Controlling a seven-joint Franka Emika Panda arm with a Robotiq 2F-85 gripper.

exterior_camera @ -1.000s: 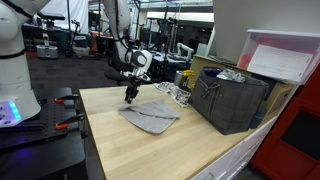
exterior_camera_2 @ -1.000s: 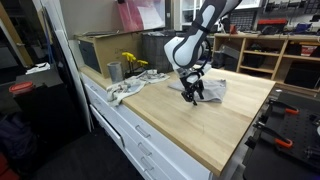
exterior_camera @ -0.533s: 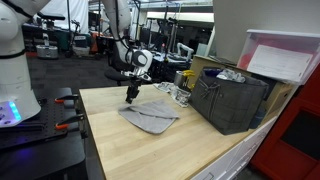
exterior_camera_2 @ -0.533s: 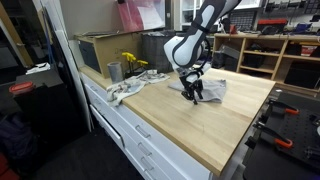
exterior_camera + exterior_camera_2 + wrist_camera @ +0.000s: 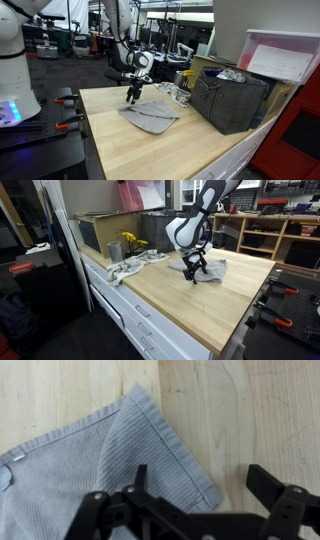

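Observation:
A grey ribbed cloth (image 5: 95, 460) lies flat on the light wooden tabletop (image 5: 260, 410), one hemmed corner pointing toward the wood. My gripper (image 5: 203, 485) hovers just over that corner, open, with its black fingers (image 5: 268, 482) spread to either side and nothing between them. In both exterior views the gripper (image 5: 132, 97) (image 5: 196, 273) hangs low over one edge of the cloth (image 5: 150, 118) (image 5: 213, 268), close to the table's middle.
A dark crate (image 5: 232, 100) full of items stands on the table beside the cloth. A metal cup (image 5: 114, 251), yellow objects (image 5: 132, 243) and a crumpled white rag (image 5: 125, 270) sit near the table's end. A cardboard box (image 5: 100, 230) stands behind them.
The jaws have spread from partly closed to wide open, and the gripper has moved slightly sideways. The cloth stays flat on the table.

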